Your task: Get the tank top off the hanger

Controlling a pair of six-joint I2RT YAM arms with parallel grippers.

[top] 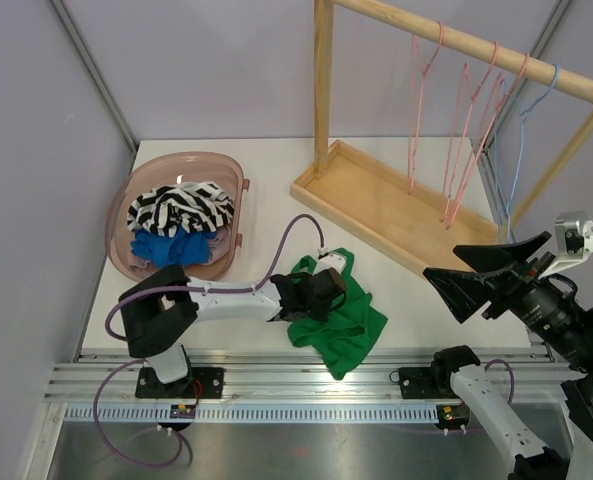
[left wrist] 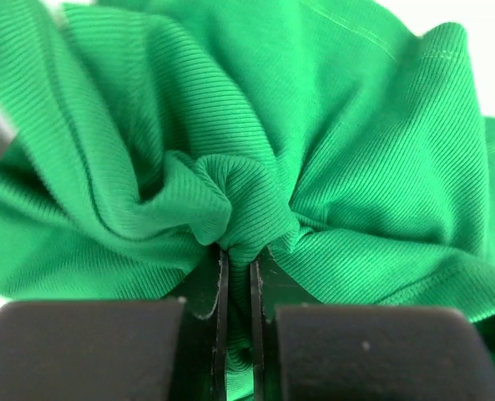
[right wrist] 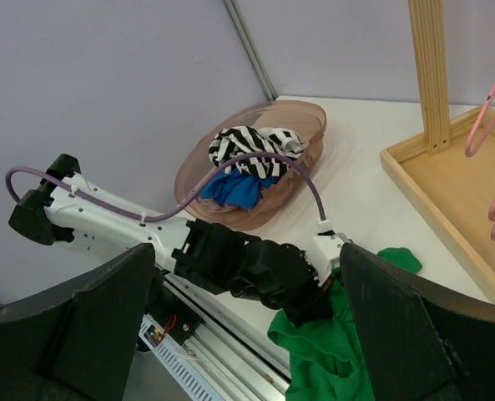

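**Mia:** What is the biggest thing here?

**Ben:** The white table point(top: 276, 170). A wooden rack point(top: 376, 205) stands on its far right part. It has a flat tray at the bottom and a rail on top.

**Mia:** And on the left?

**Ben:** A pinkish basket point(top: 176, 158). A black-and-white striped cloth point(top: 181, 205) lies in it, and a blue cloth point(top: 171, 245) next to that.

**Mia:** Where is the tank top?

**Ben:** The green tank top point(top: 351, 325) is not on a hanger. It lies all crumpled on the table near the front edge, in front of the rack and well apart from the basket.

**Mia:** Is anyone holding it?

**Ben:** Yes. The left gripper point(left wrist: 237, 259) has pinched a fold of the green cloth. Its two jaws are squeezed almost together, and the cloth bunches up right above them.

**Mia:** And the other one?

**Ben:** The right gripper point(right wrist: 247, 249) is up in the air on the right. Its jaws are spread wide and hold nothing.

**Mia:** What are those thin things?

**Ben:** Pink hangers point(top: 466, 130) and one blue hanger point(top: 516, 160). They hang from the rail.
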